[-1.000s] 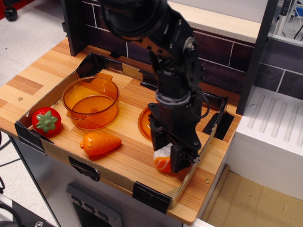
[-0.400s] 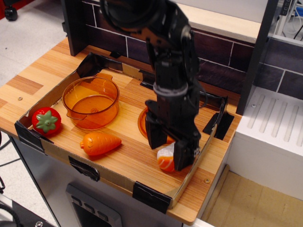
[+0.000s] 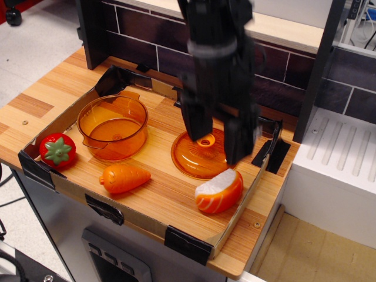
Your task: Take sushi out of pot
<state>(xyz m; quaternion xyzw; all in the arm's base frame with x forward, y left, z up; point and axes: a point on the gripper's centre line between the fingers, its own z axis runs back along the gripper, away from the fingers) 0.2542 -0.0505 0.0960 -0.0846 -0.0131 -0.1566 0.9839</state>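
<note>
The sushi (image 3: 219, 191), glossy orange with pale stripes and a white top, lies on the wooden board near the front right corner. The see-through orange pot (image 3: 113, 126) stands at the left and holds nothing. My gripper (image 3: 218, 142) hangs well above the board, over the lid and behind the sushi. Its two black fingers (image 3: 240, 140) are spread apart with nothing between them.
A flat orange lid with a knob (image 3: 201, 154) lies right of the pot. An orange carrot (image 3: 124, 178) and a red strawberry (image 3: 57, 150) lie at the front left. A low cardboard rim with black corner clips (image 3: 188, 244) borders the board. A dark brick wall stands behind.
The gripper has opened, let go of the sushi and risen up and back. The sushi now rests free on the board; the pot has not moved.
</note>
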